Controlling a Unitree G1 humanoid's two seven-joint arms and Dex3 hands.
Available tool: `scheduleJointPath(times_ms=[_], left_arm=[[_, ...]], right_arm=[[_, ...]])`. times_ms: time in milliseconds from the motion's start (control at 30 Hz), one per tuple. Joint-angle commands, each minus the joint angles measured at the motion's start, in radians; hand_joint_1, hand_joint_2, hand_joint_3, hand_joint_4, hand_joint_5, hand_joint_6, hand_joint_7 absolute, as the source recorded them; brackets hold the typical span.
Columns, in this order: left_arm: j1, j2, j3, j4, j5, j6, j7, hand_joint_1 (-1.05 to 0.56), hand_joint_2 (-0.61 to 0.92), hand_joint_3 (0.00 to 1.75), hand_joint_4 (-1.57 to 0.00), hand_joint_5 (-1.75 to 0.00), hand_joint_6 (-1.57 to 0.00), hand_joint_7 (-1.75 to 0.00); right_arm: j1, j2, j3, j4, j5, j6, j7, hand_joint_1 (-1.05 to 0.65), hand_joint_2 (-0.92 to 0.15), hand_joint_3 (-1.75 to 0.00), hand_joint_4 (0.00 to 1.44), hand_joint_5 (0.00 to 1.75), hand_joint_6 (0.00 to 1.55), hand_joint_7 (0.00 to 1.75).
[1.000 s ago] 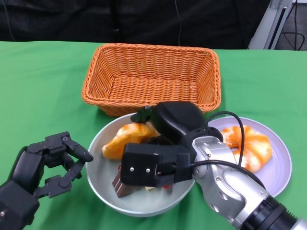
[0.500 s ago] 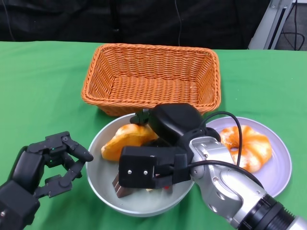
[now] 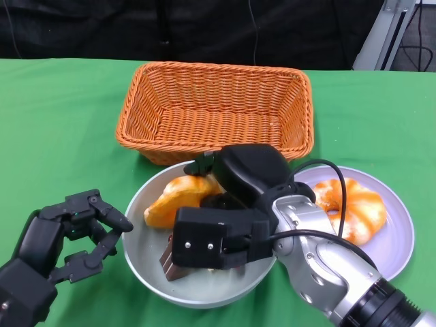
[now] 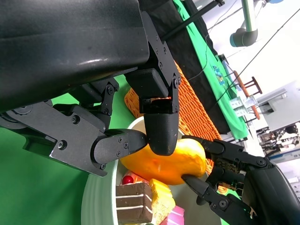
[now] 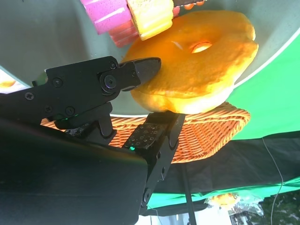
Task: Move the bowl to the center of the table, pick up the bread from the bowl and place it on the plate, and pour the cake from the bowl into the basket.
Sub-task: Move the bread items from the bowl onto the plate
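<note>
The pale bowl (image 3: 146, 266) stands at the table's near middle, in front of the basket (image 3: 214, 112). An orange bread (image 3: 170, 201) lies in its far side, and a brown cake piece (image 3: 170, 267) in its near side. My right hand (image 3: 231, 218) reaches down into the bowl. In the right wrist view a fingertip (image 5: 147, 65) touches one side of the bread (image 5: 206, 70) and the other finger sits just below it. Pink and yellow cake pieces (image 5: 140, 16) sit beside it. My left hand (image 3: 65, 238) hovers left of the bowl, fingers bent, holding nothing.
A lilac plate (image 3: 402, 238) at the right of the bowl carries another orange bread (image 3: 351, 204). The woven basket is empty and stands just behind the bowl. Green cloth covers the table, and a black backdrop hangs behind it.
My right hand has shifted only slightly over the bowl. The bread, the bowl and my left hand stay where they were.
</note>
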Motion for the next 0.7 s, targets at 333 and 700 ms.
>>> scheduleJointPath(times_ms=[333,700], left_arm=[[-0.002,0.017,-0.001,0.012,-0.004,-0.013,0.002,-0.14,0.74,0.65,-0.81,-1.41,-0.83,-1.12],[-0.015,0.018,-0.001,0.037,-0.009,-0.019,0.0,-0.15,0.74,0.63,-0.81,-1.42,-0.84,-1.12]], right_arm=[[0.036,-0.005,-0.05,-0.028,0.045,-0.07,-0.033,-0.34,-0.92,-0.03,0.81,1.61,1.09,0.08],[0.064,-0.015,-0.115,-0.125,0.111,-0.068,0.022,-0.35,-0.92,-0.01,0.74,1.61,1.12,0.11]])
